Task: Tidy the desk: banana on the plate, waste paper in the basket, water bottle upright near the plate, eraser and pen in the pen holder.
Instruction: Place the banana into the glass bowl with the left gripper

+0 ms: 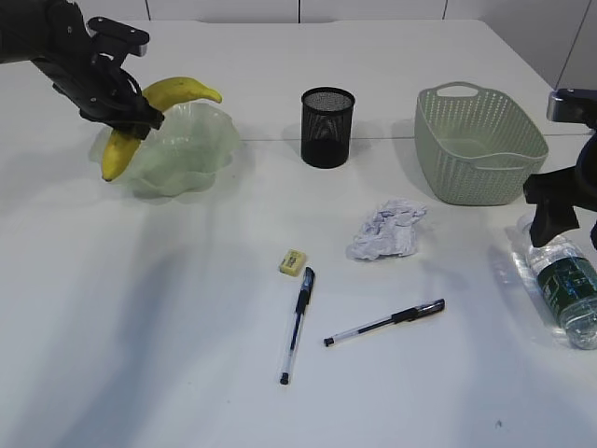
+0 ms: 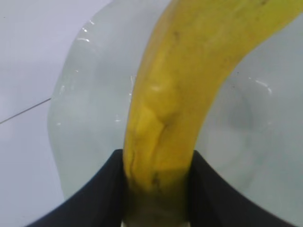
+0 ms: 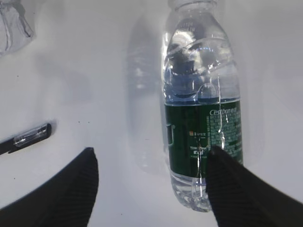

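Observation:
My left gripper (image 1: 131,119) is shut on the yellow banana (image 1: 160,101) and holds it over the left rim of the pale green plate (image 1: 191,149). In the left wrist view the banana (image 2: 180,99) fills the jaws (image 2: 158,163) above the plate (image 2: 90,123). My right gripper (image 1: 550,213) is open above the water bottle (image 1: 567,285), which lies on its side at the right edge; the right wrist view shows the bottle (image 3: 201,109) lying by the right finger of my right gripper (image 3: 151,165). The waste paper (image 1: 388,230), the eraser (image 1: 292,262), two pens (image 1: 298,323) (image 1: 387,322), the pen holder (image 1: 327,126) and the basket (image 1: 478,142) are on the desk (image 1: 140,327).
A pen's end (image 3: 26,137) and a piece of the crumpled paper (image 3: 14,23) show at the left of the right wrist view. The basket stands just behind my right arm.

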